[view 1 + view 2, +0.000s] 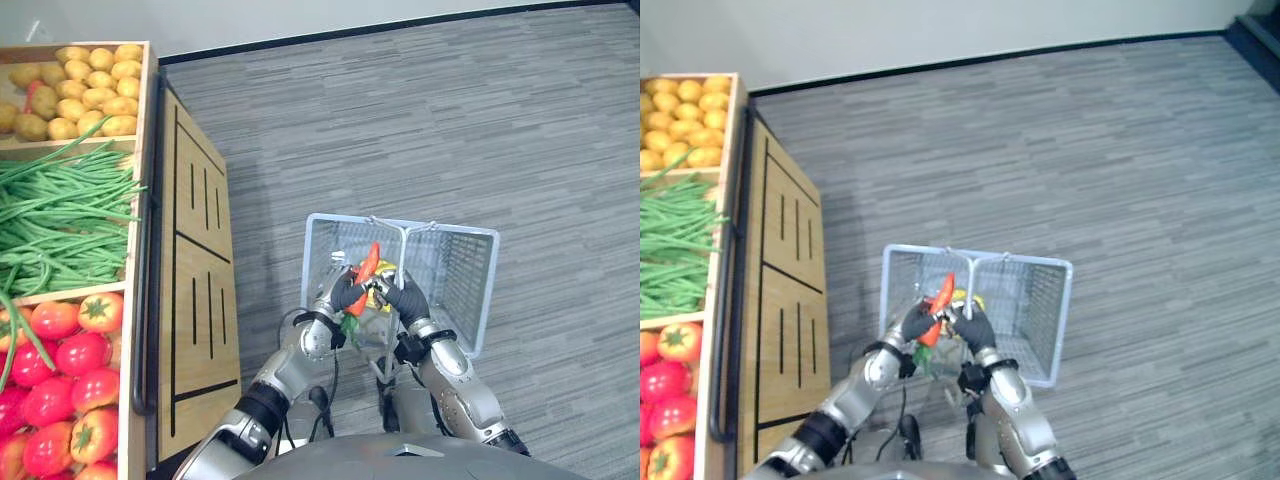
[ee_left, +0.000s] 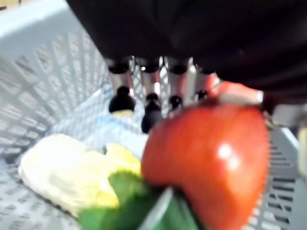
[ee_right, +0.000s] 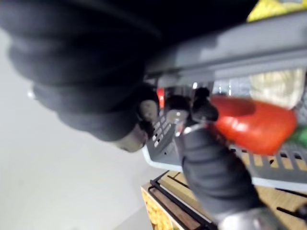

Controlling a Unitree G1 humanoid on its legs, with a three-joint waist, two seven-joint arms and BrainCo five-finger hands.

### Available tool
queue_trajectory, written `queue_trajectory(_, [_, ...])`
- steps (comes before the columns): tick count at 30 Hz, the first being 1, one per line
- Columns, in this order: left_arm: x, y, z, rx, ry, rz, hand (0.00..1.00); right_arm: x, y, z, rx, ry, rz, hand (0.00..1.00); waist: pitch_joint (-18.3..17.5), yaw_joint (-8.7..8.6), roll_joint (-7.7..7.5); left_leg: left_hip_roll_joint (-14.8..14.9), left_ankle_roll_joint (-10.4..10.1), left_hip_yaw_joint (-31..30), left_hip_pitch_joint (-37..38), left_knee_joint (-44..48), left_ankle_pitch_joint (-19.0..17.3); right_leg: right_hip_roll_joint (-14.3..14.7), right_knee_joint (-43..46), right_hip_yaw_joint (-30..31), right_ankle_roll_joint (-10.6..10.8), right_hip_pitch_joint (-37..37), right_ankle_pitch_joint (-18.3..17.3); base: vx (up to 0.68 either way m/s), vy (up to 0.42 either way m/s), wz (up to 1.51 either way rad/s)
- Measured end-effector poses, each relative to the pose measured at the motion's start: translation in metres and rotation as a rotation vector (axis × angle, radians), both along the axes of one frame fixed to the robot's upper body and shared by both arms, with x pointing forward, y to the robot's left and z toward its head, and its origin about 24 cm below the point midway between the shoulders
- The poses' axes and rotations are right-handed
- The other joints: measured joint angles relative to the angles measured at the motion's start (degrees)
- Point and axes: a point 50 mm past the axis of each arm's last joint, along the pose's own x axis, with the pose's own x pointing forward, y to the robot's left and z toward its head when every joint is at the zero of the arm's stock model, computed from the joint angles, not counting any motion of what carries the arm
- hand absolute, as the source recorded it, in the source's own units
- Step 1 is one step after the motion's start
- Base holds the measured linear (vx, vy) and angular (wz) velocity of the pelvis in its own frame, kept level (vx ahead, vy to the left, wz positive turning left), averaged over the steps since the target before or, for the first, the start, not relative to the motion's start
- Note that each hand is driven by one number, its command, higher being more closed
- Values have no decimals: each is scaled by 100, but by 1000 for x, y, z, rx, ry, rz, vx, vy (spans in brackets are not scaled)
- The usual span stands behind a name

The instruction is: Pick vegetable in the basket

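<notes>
Carrot [image 1: 368, 265], orange-red and long, is hanging tip-up over the near side of the basket [image 1: 460, 262], not yet lying in it. My left hand [image 1: 345, 292] is pinching it between thumb and fingers, green leaves down, so it is clearing the rim. My right hand [image 1: 408, 297] is curling round the handle [image 1: 404, 245], I judge to be steadying the basket. A yellow packaged item is already lying inside.

Orange-red carrot [image 1: 368, 265], green leaves, tilted over white mesh basket [image 1: 460, 268]
</notes>
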Motion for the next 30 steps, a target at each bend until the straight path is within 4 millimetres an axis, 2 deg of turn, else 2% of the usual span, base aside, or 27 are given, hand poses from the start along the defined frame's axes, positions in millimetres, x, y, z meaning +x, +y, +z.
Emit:
queue_trajectory(2, [2,4,-3,21,11,19,0,-8,-4,-1,41,28,-28,100,-53,1,-85,-97,2,-88,4,-5,136,-105,-299,-34,48,182,174,-21,59,14])
queue_trajectory(4, [6,7,0,24,-14,40,0,-14,-9,-4,60,50,-60,100,-90,1,-137,-166,-1,-130,3,-16,181,-181,-414,-87,59,271,194,-56,48,24])
queue_trajectory(6, [10,9,4,15,-31,56,0,-17,-19,-8,60,73,-117,100,-111,5,-119,-195,1,-251,6,-81,181,-203,-492,-118,60,310,203,-86,38,24])
queue_trajectory(8, [14,14,11,-25,-46,92,0,-17,-37,-16,36,103,-223,100,-122,0,-106,-194,32,-287,17,-207,198,-194,-709,-217,53,389,362,-123,6,18])
queue_trajectory(9, [12,13,13,-39,-55,88,0,-16,-39,-19,31,115,-241,100,-125,-4,-109,-194,39,-294,19,-232,202,-192,-753,-236,49,403,406,-149,-16,10])
queue_trajectory(11, [-1,10,27,-185,-92,132,0,-18,-56,-34,8,188,-361,100,-178,5,-110,-203,86,-293,16,-313,228,-189,-876,-252,60,412,448,-109,-22,-1])
queue_trajectory(13, [-10,26,47,-363,-147,228,0,-23,-80,-48,-18,265,-507,100,-246,26,-90,-204,52,-289,13,-384,214,-187,-942,-261,52,413,448,-80,-23,0])
queue_trajectory(14, [-12,51,61,-466,-201,338,0,-32,-101,-59,-45,324,-617,100,-272,34,-61,-198,40,-313,15,-402,221,-185,-945,-288,53,425,449,-61,-25,8])
queue_trajectory(16, [-15,89,75,-627,-259,492,0,-51,-132,-73,-105,412,-764,100,-354,66,25,-191,5,-345,37,-447,248,-183,-947,-345,52,448,448,-36,-27,12])
queue_trajectory(17, [-17,108,80,-691,-286,558,0,-62,-147,-80,-126,465,-843,100,-399,153,88,-192,-2,-371,82,-497,277,-183,-951,-406,50,479,447,-5,-24,16])
queue_trajectory(18, [-20,121,83,-756,-295,594,0,-69,-158,-87,-147,505,-889,100,-432,193,111,-191,9,-400,98,-530,296,-183,-988,-439,86,507,469,-1,-19,17])
queue_trajectory(20, [-21,126,82,-835,-278,616,0,-71,-165,-95,-170,557,-922,100,-467,215,154,-191,14,-434,144,-566,331,-188,-991,-488,86,554,466,9,0,14])
queue_trajectory(24, [-24,121,64,-864,-185,632,0,-66,-171,-104,-216,613,-957,100,-470,211,127,-193,24,-464,185,-607,356,-193,-991,-551,88,581,466,9,4,5])
queue_trajectory(27, [-31,127,17,-777,0,730,0,-71,-176,-111,-255,667,-976,100,-537,181,90,-189,64,-563,210,-679,425,-192,-989,-668,87,615,467,36,1,16])
queue_trajectory(29, [-53,137,-31,-646,208,856,0,-82,-179,-119,-261,738,-1000,100,-546,174,44,-180,65,-578,307,-695,426,-187,-990,-699,93,711,459,51,15,6])
queue_trajectory(30, [-61,140,-42,-614,260,887,0,-84,-179,-120,-264,750,-1002,100,-547,164,37,-180,64,-575,333,-702,424,-188,-990,-699,97,730,456,0,0,0])
